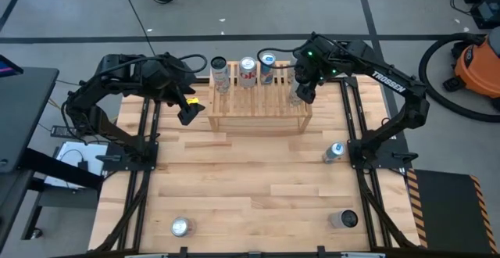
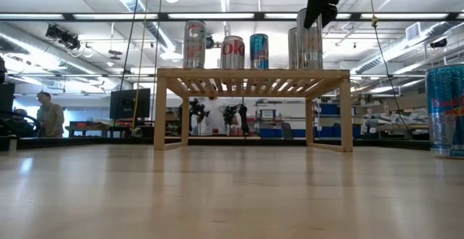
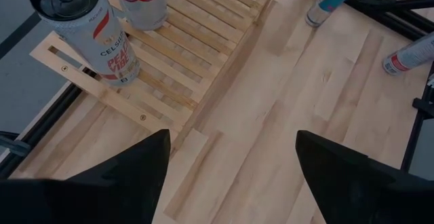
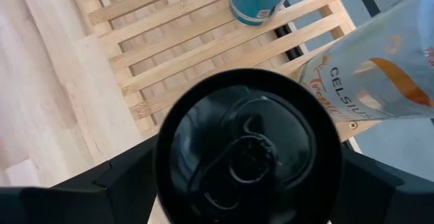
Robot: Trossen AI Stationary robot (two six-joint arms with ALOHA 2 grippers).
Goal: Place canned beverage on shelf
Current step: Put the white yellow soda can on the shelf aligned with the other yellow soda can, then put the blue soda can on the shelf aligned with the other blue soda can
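Observation:
The light wooden shelf [image 1: 258,108] stands at the table's far middle. Three cans stand in a row on its slats: a silver one [image 1: 220,72], a Coke can [image 1: 248,70] and a blue one [image 1: 267,67]. At the shelf's right end a black-topped can [image 4: 247,146] stands upright, with a Celsius can [image 4: 380,75] beside it. My right gripper [image 1: 301,92] is over the black-topped can, one finger on each side of its upper part. My left gripper [image 1: 187,113] hangs open and empty off the shelf's left end. My right gripper comes at the black-topped can from above, slanting down, its fingers [image 4: 115,183] on either side of the can's upper wall. The can's own top hides that place, so I cannot tell whether they touch it. The can stands upright on the shelf's right end [image 2: 310,47].
Loose cans are on the table: one by the right arm's base [image 1: 334,152], one near the front right [image 1: 344,220], one near the front left [image 1: 181,227]. A blue can [image 2: 446,112] shows close up in the low view. Bare wood lies in front of the shelf.

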